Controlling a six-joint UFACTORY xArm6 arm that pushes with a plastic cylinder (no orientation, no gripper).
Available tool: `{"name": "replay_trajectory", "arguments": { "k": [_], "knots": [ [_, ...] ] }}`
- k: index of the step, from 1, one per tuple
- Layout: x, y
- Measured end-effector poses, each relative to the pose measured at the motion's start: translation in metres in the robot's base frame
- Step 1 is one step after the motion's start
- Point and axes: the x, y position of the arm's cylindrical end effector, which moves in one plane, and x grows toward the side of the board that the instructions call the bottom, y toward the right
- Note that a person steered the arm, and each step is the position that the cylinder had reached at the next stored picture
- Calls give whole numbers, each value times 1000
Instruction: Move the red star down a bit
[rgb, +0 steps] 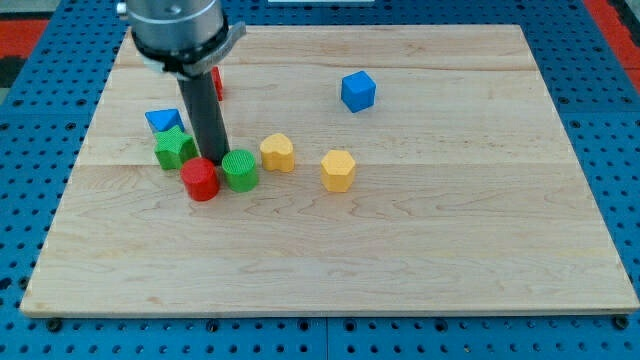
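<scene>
Now my tip (215, 160) sits behind the red cylinder (201, 180).
Green cylinder (240, 170) touches its right; red star (216, 82) mostly hidden behind the rod; no pincer here.

Wooden board (400, 250) on blue pegboard, dark rod descending from the view's top left, my tip (217, 160) between red cylinder (201, 179) and green cylinder (240, 170), green star (174, 148) and blue triangle (162, 121) at left, red block (217, 82) partly hidden behind rod, two yellow blocks (277, 152) (338, 170) at right, blue cube (358, 91) apart.
</scene>
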Motion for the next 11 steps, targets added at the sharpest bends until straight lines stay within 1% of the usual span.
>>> {"name": "replay_trajectory", "arguments": {
  "k": [1, 2, 3, 4, 5, 7, 8, 10, 11],
  "knots": [
    [-17, 14],
    [-63, 18],
    [-117, 43],
    [-174, 13],
    [-176, -44],
    [-115, -46],
    [-93, -38],
    [-91, -19],
    [-91, -19]
  ]
}}
